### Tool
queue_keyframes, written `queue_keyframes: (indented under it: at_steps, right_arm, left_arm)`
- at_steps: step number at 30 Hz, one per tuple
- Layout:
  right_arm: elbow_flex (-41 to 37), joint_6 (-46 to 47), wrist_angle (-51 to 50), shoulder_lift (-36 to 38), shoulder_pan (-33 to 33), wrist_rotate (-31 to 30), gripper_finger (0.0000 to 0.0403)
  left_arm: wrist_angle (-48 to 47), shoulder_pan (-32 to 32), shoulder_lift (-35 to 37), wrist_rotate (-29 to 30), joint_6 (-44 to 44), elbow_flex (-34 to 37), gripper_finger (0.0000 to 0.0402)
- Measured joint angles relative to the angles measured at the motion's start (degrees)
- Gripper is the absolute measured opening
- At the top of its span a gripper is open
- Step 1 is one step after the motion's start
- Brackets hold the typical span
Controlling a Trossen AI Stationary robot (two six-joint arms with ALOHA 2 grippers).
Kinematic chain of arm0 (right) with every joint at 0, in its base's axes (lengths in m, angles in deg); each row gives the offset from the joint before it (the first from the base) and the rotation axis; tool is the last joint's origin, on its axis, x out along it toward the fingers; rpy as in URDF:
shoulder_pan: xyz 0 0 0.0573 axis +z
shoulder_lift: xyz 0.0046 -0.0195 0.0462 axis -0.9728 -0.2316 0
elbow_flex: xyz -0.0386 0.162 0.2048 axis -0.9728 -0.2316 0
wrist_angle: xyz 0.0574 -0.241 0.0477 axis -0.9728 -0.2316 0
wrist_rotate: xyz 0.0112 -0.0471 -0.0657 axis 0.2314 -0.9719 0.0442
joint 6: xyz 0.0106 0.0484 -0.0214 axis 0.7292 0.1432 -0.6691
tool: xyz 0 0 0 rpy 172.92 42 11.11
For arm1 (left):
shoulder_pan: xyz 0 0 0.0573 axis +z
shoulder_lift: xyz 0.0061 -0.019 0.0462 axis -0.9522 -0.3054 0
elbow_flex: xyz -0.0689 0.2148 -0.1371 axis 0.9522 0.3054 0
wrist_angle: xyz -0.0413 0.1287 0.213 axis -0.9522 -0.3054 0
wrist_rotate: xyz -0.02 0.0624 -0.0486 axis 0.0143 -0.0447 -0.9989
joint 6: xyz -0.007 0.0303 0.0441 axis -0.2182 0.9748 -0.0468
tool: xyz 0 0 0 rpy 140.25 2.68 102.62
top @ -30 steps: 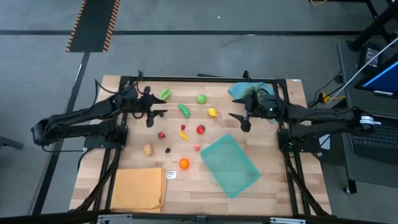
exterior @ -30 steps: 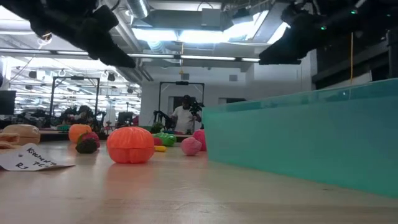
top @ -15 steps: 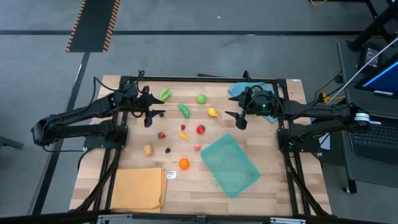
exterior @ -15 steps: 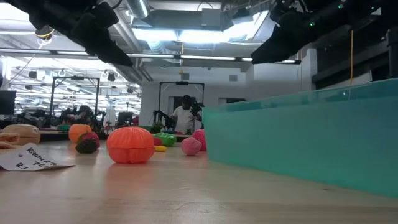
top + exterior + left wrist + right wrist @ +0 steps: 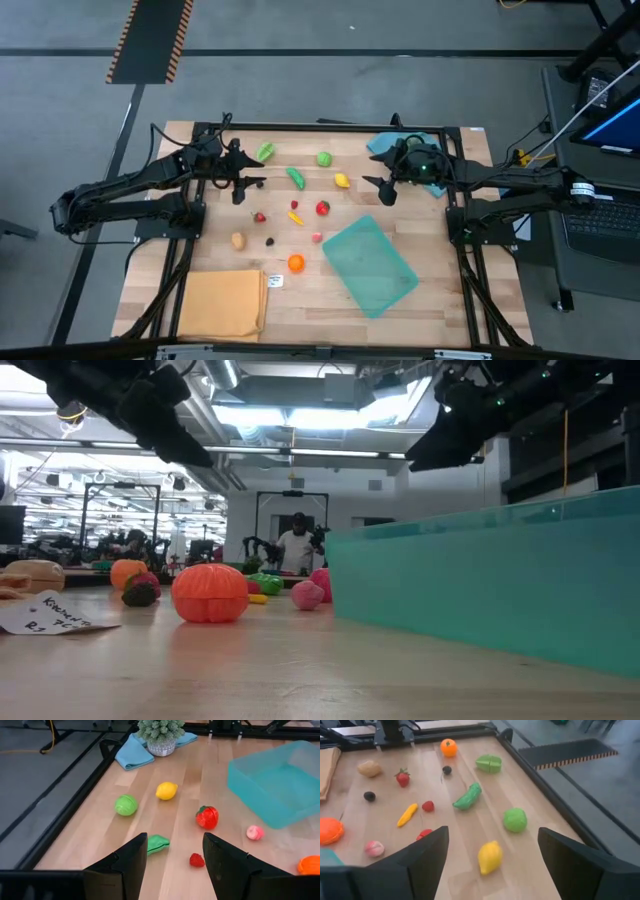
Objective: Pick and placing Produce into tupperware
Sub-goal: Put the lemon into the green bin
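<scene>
while the produce (image 5: 296,211) lies scattered on the table (image 5: 430,310), both tools hover empty — left tool (image 5: 243,190) half-parted, right tool (image 5: 381,191) spread wide — tupperware (image 5: 370,266) nearby.

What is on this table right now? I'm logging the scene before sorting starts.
Tiny toy produce pieces: about fourteen; green, yellow, red, orange, pink, tan, dark; scattered mid-table, none in the container.
Translucent teal rectangular plastic container: one; right of the produce.
Flat orange-yellow cloth: one; near-left corner.
Blue cloth: one; far-right corner.
Spiky grey-green potted plant: one; by the blue cloth.
White paper tag: one; beside the orange-yellow cloth.
Person: one; far behind the table.
Left gripper: open, above far-left produce.
Right gripper: open, above far-right produce.
</scene>
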Motion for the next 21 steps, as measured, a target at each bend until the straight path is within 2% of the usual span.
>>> queue_keyframes:
  at_steps: [17, 21]
  right_arm:
    - [0.0, 2.5, 0.3, -0.2, -0.3, 0.0, 0.0307]
    - [2.6, 2.4, -1.8, -2.5, -0.4, 0.1, 0.0307]
  left_arm:
    - [-4.4, 0.0, 0.0, 0.0, 0.0, 0.0, 0.0185]
    - [-4.4, 0.0, 0.0, 1.9, -0.1, 0.0, 0.0185]
